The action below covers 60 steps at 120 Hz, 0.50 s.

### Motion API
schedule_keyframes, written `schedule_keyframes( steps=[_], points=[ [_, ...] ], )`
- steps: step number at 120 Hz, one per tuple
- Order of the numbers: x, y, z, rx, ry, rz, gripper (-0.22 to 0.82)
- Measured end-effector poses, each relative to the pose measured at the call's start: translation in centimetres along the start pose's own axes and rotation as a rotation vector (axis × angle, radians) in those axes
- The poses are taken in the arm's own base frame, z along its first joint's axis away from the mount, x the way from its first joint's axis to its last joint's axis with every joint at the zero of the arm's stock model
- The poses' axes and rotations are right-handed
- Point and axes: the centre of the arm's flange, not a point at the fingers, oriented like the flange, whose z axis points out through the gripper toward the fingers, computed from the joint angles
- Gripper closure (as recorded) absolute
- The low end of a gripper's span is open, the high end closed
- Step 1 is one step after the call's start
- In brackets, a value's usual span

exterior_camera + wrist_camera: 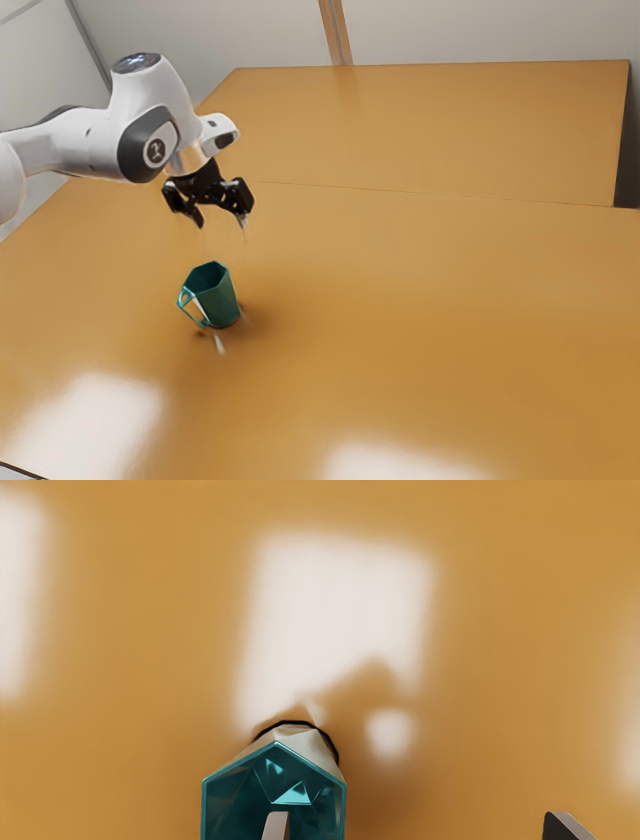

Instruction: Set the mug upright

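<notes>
The gripper (222,223) hangs above the table, its two fingers spread apart with nothing between them. Below it, the green mug (217,298) stands on its base, opening up, with its handle (188,304) toward the exterior view's left. A gap separates the fingertips from the mug's rim. In the wrist view the gripper (421,826) is also open; one fingertip overlaps the opening of the teal mug (274,775), while the other is over bare table beside it. The mug's lower part is partly hidden behind its rim there.
The wooden table (430,300) extends around the mug, with bright light reflections on its surface. A thin seam crosses it behind the gripper. Pale walls (480,30) stand beyond the table's far edge.
</notes>
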Motion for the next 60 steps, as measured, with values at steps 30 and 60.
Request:
schedule_keyframes(
  steps=[30, 60],
  points=[
    [3.4, -0.1, -8.0, 0.0, 0.054, 0.092, 0.02],
    [4.7, 0.4, -13.4, 0.007, 0.043, 0.203, 0.01]
  ],
)
